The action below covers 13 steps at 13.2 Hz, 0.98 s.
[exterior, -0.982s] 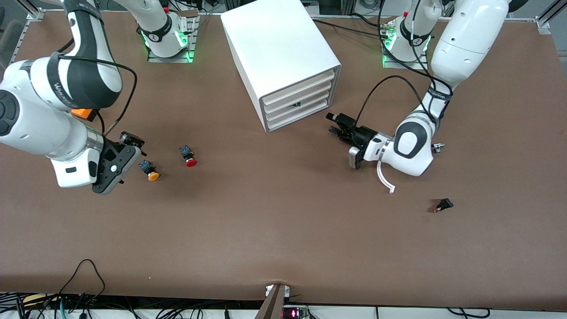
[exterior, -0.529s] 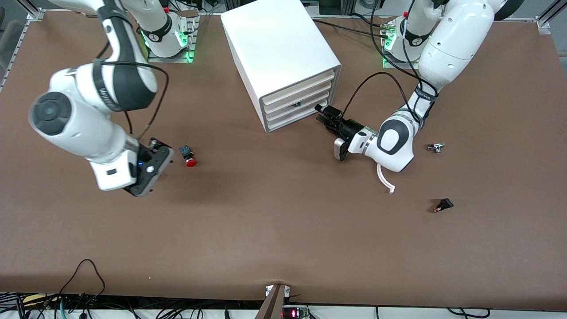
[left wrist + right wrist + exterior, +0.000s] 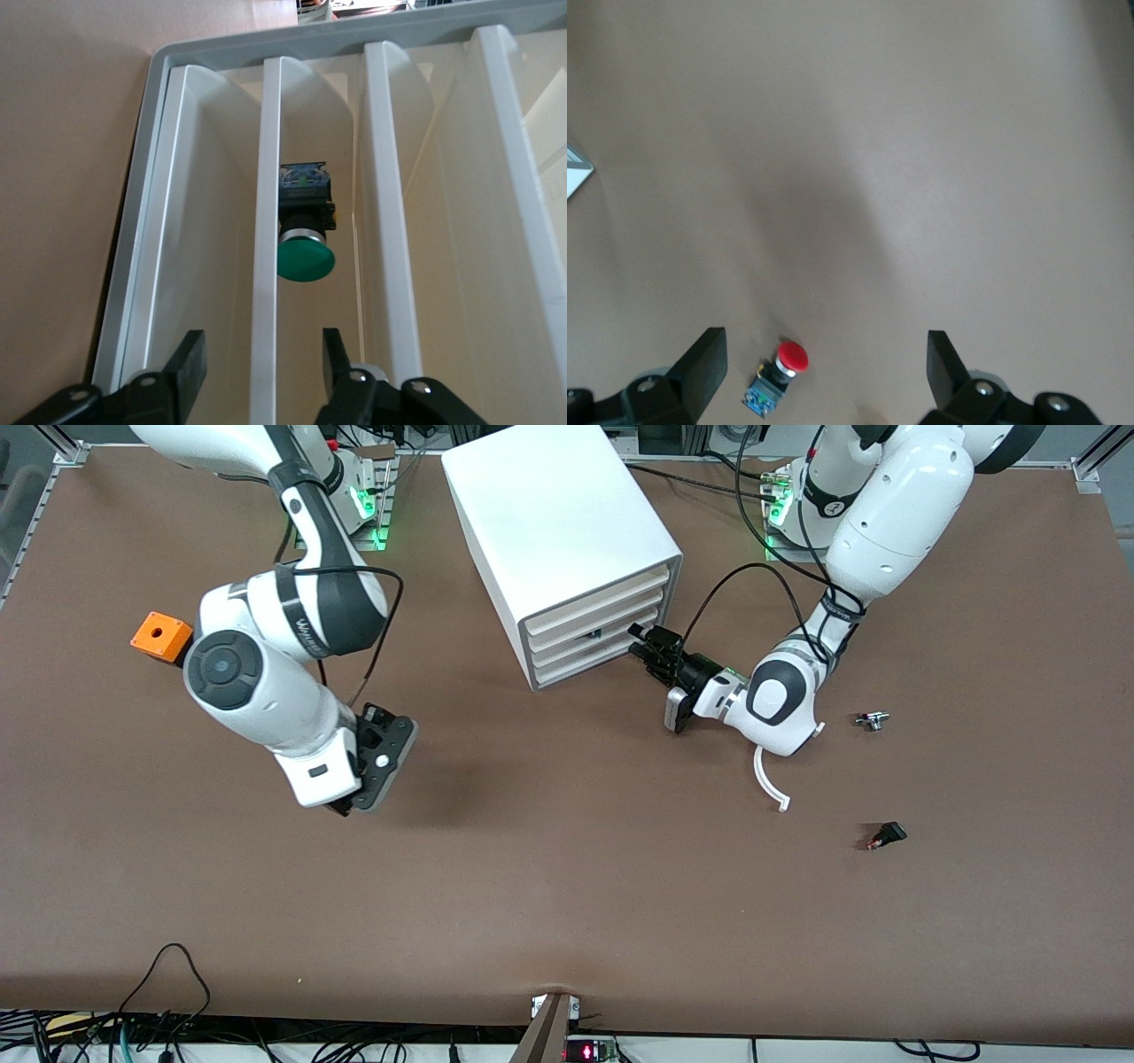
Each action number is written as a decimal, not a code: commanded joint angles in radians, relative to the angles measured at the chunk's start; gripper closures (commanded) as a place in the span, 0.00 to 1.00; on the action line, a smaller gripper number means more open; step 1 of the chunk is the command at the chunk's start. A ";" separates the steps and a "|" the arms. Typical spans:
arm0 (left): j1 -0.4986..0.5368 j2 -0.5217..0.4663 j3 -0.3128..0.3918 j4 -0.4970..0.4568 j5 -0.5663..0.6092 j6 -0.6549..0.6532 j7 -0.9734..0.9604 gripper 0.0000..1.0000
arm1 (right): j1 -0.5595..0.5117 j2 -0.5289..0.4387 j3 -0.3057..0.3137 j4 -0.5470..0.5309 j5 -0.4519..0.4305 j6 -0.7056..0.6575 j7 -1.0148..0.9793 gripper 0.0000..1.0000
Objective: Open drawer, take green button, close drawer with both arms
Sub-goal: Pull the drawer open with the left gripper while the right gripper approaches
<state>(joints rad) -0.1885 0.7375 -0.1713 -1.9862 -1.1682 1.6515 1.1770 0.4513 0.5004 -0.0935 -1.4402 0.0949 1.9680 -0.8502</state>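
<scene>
The white cabinet [image 3: 567,540] stands mid-table with its drawers pushed in. My left gripper [image 3: 645,648] is at the front of the second drawer from the bottom [image 3: 595,640]. In the left wrist view its open fingers [image 3: 182,367] straddle that drawer's white front edge [image 3: 266,221] with a gap on each side. The green-capped button [image 3: 306,257] lies inside that drawer and shows as a dark speck [image 3: 592,635] in the front view. My right gripper [image 3: 376,757] hangs open over the table toward the right arm's end, above a red-capped button [image 3: 784,363].
An orange cube [image 3: 161,635] sits near the right arm's end. A white curved strip [image 3: 769,784], a small metal part [image 3: 873,720] and a small black part [image 3: 886,834] lie toward the left arm's end. The table [image 3: 567,886] is bare brown nearer the front camera.
My left gripper moved up to the drawer front and its fingers narrowed. The right arm swung toward mid-table, now covering the red and orange buttons and uncovering the orange cube.
</scene>
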 commanded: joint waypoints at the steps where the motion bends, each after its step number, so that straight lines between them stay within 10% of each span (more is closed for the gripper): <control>1: -0.026 -0.007 0.001 -0.042 -0.060 0.019 0.059 0.46 | 0.059 0.012 -0.006 0.023 -0.009 0.020 -0.001 0.00; 8: -0.055 -0.007 0.004 -0.072 -0.097 0.045 0.092 1.00 | 0.098 0.003 -0.006 0.038 -0.006 0.034 -0.004 0.00; 13: -0.029 -0.012 0.013 -0.028 -0.085 0.034 0.070 1.00 | 0.125 0.001 -0.006 0.038 -0.006 0.034 -0.009 0.00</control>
<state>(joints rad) -0.2340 0.7365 -0.1680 -2.0378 -1.2428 1.6667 1.2387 0.5570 0.5043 -0.0933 -1.4112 0.0947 2.0028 -0.8498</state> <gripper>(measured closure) 0.903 0.000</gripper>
